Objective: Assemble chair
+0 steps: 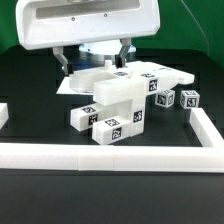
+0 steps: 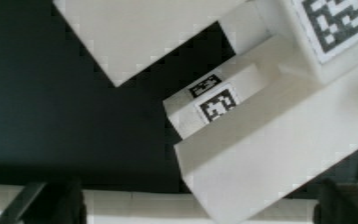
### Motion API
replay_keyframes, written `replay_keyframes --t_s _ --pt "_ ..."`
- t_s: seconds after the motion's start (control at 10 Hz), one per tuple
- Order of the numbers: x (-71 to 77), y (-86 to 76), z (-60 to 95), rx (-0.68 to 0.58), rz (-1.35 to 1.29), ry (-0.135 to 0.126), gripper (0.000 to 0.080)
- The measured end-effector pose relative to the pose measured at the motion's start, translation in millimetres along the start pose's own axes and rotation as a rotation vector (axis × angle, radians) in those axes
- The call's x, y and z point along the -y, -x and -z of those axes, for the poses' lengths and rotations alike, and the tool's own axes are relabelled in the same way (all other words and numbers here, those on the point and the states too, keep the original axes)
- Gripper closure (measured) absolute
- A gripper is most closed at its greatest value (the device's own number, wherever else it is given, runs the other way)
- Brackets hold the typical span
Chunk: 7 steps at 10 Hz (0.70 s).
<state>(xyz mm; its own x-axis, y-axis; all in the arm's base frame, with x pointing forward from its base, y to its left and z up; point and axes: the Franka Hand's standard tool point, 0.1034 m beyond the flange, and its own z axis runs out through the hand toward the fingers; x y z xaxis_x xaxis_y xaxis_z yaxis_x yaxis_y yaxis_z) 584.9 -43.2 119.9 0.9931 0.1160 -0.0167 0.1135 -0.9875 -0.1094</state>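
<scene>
Chair parts (image 1: 120,95), seemingly mostly joined, lie behind the rail (image 1: 110,155). Gripper (image 1: 93,63), jaws wide apart and empty, hovers over their side away from the rail. Step: approaching a panel (image 1: 88,82); the next move likely needs a square descent, then closing.

The chair parts (image 1: 112,92) are showing as smooth white plastic with a faint sheen (their black-and-white tags (image 2: 213,101) looking flat and matt), while the black table (image 1: 30,105) is appearing dull.
</scene>
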Motion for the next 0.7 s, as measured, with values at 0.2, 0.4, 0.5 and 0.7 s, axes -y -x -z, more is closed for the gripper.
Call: replay_keyframes --t_s 0.2,0.4,0.5,0.7 --pt "-1.5 4.7 3.8 -0.004 0.240 0.004 0.0151" --pt "-2.8 5.4 1.6 -0.001 0.322 0.004 0.0151" --pt "-2.9 5.4 1.6 -0.001 0.322 0.004 0.0151" --pt "-2.1 7.6 1.7 -0.001 0.311 0.003 0.0151"
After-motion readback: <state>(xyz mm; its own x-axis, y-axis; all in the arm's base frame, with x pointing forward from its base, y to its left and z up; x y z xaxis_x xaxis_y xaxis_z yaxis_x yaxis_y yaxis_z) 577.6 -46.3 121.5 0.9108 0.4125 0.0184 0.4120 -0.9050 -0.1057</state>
